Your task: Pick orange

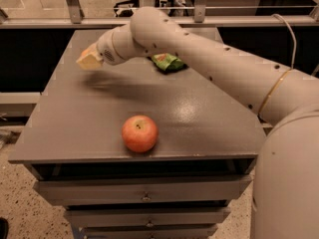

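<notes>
Cream gripper [86,59] hovers over table's [70,128] left side.

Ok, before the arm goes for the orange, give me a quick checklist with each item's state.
1. Orange in sight: cannot tell; no small orange fruit shows plainly on the table, and the tool may hide it.
2. Tool located: ok; it hangs over the table's far left part.
3. Tool apart from the apple: ok; the apple sits alone near the front edge.
4. Green bag out of the way: ok; it lies by the arm, away from the tool.
5. Tool free of load: cannot tell.
</notes>
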You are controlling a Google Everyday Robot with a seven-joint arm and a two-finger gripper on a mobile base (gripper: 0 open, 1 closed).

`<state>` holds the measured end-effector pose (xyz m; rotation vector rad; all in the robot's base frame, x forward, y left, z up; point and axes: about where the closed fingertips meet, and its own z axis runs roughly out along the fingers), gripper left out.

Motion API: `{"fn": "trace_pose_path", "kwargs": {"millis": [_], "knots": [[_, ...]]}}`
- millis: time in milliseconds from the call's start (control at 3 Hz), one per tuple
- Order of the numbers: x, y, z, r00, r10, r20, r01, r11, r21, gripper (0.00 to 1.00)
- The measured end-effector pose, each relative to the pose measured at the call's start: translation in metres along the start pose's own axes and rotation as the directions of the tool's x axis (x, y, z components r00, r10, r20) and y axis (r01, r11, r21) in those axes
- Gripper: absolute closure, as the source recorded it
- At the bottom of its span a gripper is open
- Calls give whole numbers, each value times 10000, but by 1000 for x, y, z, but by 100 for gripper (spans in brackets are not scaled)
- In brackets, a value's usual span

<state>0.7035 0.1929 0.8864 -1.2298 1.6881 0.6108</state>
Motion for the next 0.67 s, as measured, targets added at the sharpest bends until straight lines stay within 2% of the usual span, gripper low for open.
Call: {"fn": "trace_pose_path", "kwargs": {"millis": [333, 667], "knots": [[-28, -32, -71, 9942, -327, 1027, 303, 9992, 245, 100], [-25, -27, -59, 9955, -311, 894, 295, 9994, 193, 100]]}}
